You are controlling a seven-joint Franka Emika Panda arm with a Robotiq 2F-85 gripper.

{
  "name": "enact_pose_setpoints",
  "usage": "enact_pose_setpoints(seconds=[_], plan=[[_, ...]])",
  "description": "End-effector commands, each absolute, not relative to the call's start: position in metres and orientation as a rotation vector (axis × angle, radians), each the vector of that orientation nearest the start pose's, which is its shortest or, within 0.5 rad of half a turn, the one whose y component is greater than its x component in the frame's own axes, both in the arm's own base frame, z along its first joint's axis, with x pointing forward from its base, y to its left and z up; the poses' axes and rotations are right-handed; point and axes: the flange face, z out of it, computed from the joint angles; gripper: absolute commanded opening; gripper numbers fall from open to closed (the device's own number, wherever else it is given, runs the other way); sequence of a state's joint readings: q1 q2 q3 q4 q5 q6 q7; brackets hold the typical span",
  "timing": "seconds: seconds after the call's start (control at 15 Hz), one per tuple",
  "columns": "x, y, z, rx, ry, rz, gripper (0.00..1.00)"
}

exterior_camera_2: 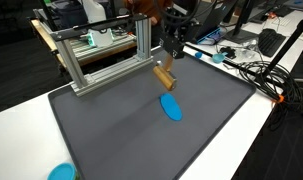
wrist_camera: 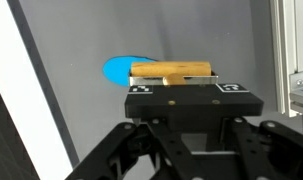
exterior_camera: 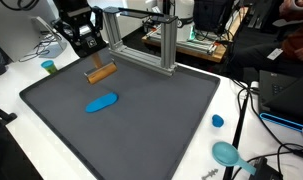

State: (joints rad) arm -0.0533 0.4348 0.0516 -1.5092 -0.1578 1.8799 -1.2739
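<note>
My gripper (exterior_camera: 92, 55) hangs over the far left part of a dark grey mat (exterior_camera: 141, 125), close to a metal frame (exterior_camera: 141, 40). A wooden roller (exterior_camera: 101, 72) sits right at its fingertips, and it also shows in an exterior view (exterior_camera_2: 165, 76) and the wrist view (wrist_camera: 171, 71). The gripper's own black body hides the fingertips in the wrist view (wrist_camera: 186, 100), but the jaws are closed on the roller. A flat blue oval piece (exterior_camera: 101, 102) lies on the mat just beyond the roller (exterior_camera_2: 171, 107), also in the wrist view (wrist_camera: 118, 70).
The aluminium frame (exterior_camera_2: 101, 50) stands along the mat's far edge. A small blue cap (exterior_camera: 218, 121), a teal round object (exterior_camera: 226, 153) and a green cup (exterior_camera: 49, 67) sit on the white table around the mat. Cables and equipment lie beyond the table's edges.
</note>
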Motion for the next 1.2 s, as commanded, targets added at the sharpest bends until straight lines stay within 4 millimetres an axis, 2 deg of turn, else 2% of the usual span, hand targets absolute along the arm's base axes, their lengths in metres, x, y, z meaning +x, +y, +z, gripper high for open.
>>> enact_pose_setpoints(seconds=[0.0, 0.2, 0.47, 0.8, 1.0, 1.07, 1.13], plan=[[0.683, -0.022, 0.398, -2.535, -1.963, 0.130, 0.21], [0.690, -0.031, 0.381, -2.570, -1.979, 0.050, 0.21], [0.687, -0.037, 0.356, -2.563, -1.971, 0.071, 0.21], [0.684, -0.027, 0.343, -2.591, -2.008, -0.011, 0.21], [0.678, -0.029, 0.339, -2.575, -1.961, 0.045, 0.21], [0.687, -0.028, 0.330, -2.576, -1.990, 0.038, 0.46], [0.686, -0.028, 0.328, -2.573, -1.986, 0.049, 0.46]])
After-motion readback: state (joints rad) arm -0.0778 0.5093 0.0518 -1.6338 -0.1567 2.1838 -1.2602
